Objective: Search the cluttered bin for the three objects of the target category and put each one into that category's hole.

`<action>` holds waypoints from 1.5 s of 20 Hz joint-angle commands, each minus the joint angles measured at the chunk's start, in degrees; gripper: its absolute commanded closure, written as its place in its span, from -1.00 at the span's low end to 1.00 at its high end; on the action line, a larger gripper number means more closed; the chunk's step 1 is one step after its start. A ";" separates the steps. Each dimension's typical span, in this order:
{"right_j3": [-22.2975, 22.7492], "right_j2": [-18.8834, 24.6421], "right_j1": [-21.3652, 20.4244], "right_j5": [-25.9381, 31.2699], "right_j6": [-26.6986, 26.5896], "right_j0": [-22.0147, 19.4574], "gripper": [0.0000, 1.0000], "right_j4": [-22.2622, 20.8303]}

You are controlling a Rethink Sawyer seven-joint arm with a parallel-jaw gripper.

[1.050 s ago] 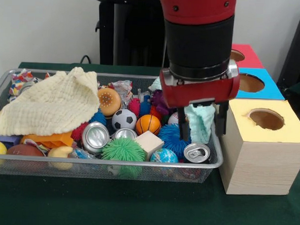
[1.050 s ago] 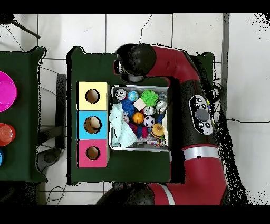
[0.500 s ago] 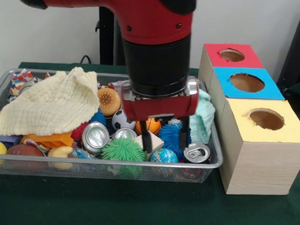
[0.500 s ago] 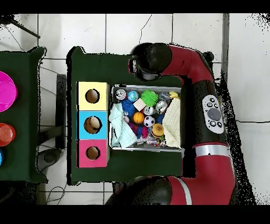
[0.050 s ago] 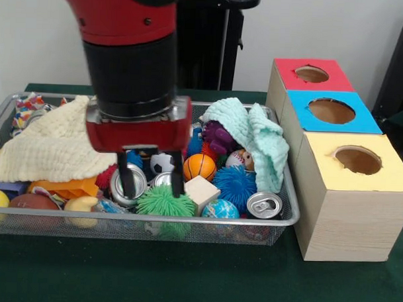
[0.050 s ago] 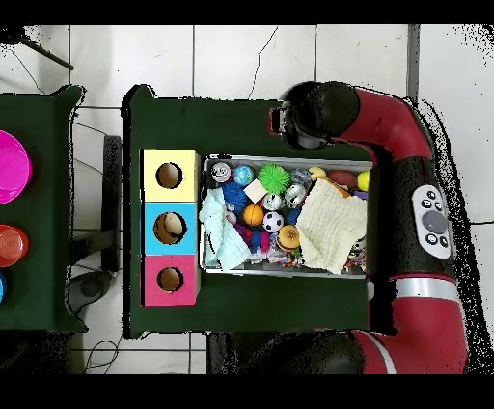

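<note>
A: What took up most of the front view?

B: The red and black arm, hanging over the left half of the wire bin (image 5: 278, 218). Its gripper (image 5: 151, 180) was spread open with nothing between the fingers, the tips just above a silver can (image 5: 128, 183) and a green spiky ball (image 5: 165, 204).

A: And the boxes?

B: Three stood in a row touching the bin's right end: a yellow-topped box (image 5: 351, 196) nearest the camera, then a blue-topped box (image 5: 330, 112), then a red-topped box (image 5: 309, 74), each with a round hole in its top.

A: What lay in the bin?

B: A big cream cloth (image 5: 53, 146) was heaped at the left, and a mint cloth (image 5: 255, 136) was draped at the right over a purple toy (image 5: 218, 136). Between them sat an orange basketball (image 5: 199, 167), a small soccer ball (image 5: 161, 162), a blue spiky ball (image 5: 235, 185) and a wooden cube (image 5: 201, 191). A second can (image 5: 264, 205) lay at the front right corner, beside a little globe ball (image 5: 220, 210).
</note>
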 commanded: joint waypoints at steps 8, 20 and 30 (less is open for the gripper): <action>4.90 6.43 1.32 1.45 -20.50 -2.26 -1.00 -4.44; 8.15 8.52 3.11 -4.10 -19.40 -3.59 -1.00 -5.99; 7.75 10.45 5.20 -3.91 -20.00 -5.82 -1.00 -8.29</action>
